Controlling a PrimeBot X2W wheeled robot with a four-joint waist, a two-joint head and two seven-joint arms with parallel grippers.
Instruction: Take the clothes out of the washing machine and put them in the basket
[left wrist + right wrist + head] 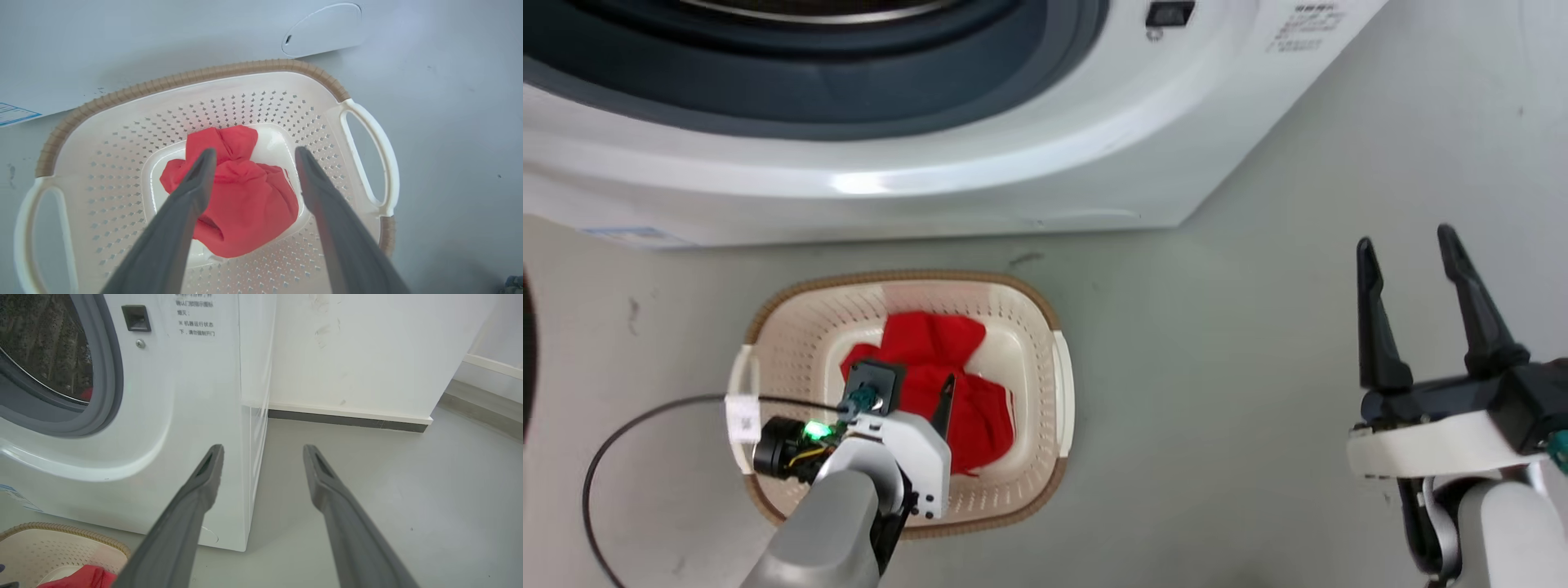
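The red clothes (245, 204) lie bunched in the bottom of the basket (184, 77), about its middle, with pale plastic bare around them. The basket stands on the floor just before the front of the washing machine (931, 180). The left claw (254, 152) hangs over the bundle with its fingers spread wide and nothing clamped between them. Its left finger crosses the fabric in the wrist view, and whether it touches the cloth cannot be told.

The likeliest trouble is a fold catching on that finger: if the arm rose with cloth hooked on it, the garment would trail up and could spill over the brown rim onto the floor. The basket looks light, so a dragged garment or a finger knocking its wall might slide or tip it.

A black cable (605, 457) loops over the floor and crosses the basket's left rim by the handle; it could snag there.

The right claw (1405, 239) is wide and empty, well apart from the basket. A small red patch (85, 393) shows at the drum's lower edge, perhaps a garment left inside, perhaps a reflection
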